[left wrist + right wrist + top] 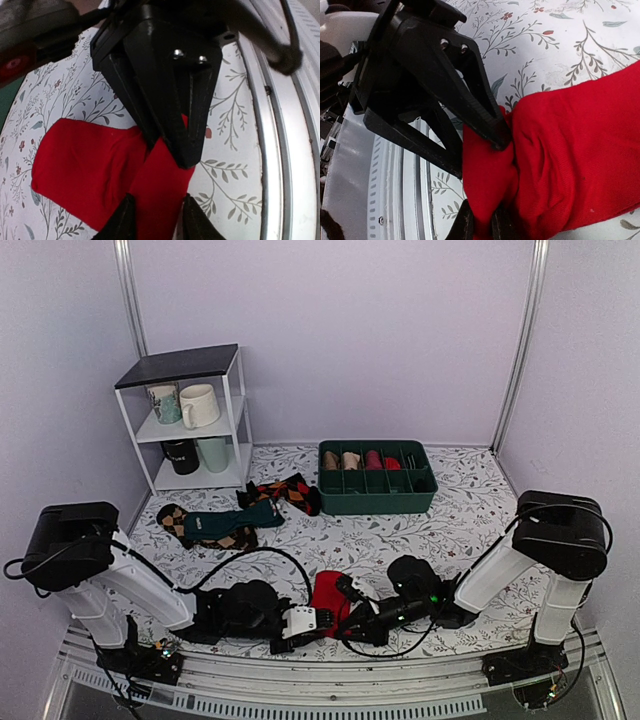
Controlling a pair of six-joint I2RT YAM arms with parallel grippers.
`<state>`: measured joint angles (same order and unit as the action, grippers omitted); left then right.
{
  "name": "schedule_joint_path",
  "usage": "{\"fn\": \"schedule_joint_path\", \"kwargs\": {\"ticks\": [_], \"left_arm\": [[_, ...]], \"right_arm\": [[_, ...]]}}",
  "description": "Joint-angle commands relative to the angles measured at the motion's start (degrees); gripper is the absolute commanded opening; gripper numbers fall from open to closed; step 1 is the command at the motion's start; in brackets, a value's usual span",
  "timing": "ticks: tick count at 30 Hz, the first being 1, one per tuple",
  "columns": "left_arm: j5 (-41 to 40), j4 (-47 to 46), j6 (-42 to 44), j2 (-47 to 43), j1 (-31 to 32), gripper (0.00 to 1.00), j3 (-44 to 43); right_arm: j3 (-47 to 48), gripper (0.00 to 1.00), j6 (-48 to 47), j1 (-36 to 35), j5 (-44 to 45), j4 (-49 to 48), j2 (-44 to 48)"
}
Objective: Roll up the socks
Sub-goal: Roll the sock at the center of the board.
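Note:
The red socks (325, 592) lie bunched on the floral cloth at the near edge, between the two arms. In the left wrist view, a fold of the socks (85, 170) fills the gap of my left gripper (157, 212), with the fingertips not yet closed on the fabric. My right gripper (482, 225) is pinched tight on a thin fold of the same socks (570, 150). The two grippers meet nose to nose over the near end of the socks, left gripper (318, 623) and right gripper (342, 625). The right gripper's black fingers (185, 125) hide part of the fabric.
A green divided bin (377, 503) holding rolled socks stands at the back. A dark teal sock (235, 522) and orange-and-black argyle socks (290, 490) lie to the left of it. A white shelf (190, 365) with mugs is at the back left. A metal rail (330, 695) runs along the near edge.

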<state>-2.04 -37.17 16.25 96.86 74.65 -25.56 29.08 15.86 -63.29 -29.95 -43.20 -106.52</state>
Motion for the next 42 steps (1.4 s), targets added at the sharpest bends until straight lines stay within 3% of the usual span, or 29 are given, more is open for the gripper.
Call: {"fn": "schedule_joint_path", "kwargs": {"ticks": [1,6,18,23,30,31,33,39,42], "left_arm": [[-0.8,3.5,-3.1,1.8,1.2,0.39,-0.3],[-2.3,2.9,-3.2,1.2,1.7,0.42,0.5],[-5.6,2.9,-3.9,-2.9,1.7,0.38,2.7],[-3.5,2.9,-4.1,-1.5,1.7,0.27,2.2],[-1.9,2.5,-3.9,-1.8,1.9,0.25,1.9],[-1.6,2.4,-3.8,-2.1,1.9,0.20,1.9],[-1.0,2.6,-3.8,-2.1,1.9,0.00,1.8],[1.0,4.8,-7.0,-2.0,1.9,0.00,1.3],[2.7,5.4,-10.2,-1.8,1.9,0.00,1.4]], "right_arm": [[-2.4,0.06,0.3,-0.6,-0.8,16.2,-4.9],[-2.2,0.06,0.4,-0.6,-0.7,16.2,-5.6],[-2.2,0.06,0.6,-0.6,-0.3,16.5,-6.0],[-2.0,0.06,0.6,-0.5,-0.3,16.8,-6.2],[-1.6,0.06,0.5,-0.5,-0.2,17.4,-6.7],[-1.4,0.06,0.6,-0.5,-0.2,17.6,-6.8],[-1.1,0.07,0.6,-0.5,-0.2,18.0,-7.1],[-0.6,0.08,0.5,-0.5,0.5,18.7,-6.6],[0.2,0.18,0.6,-0.5,2.6,19.2,-5.6]]}}
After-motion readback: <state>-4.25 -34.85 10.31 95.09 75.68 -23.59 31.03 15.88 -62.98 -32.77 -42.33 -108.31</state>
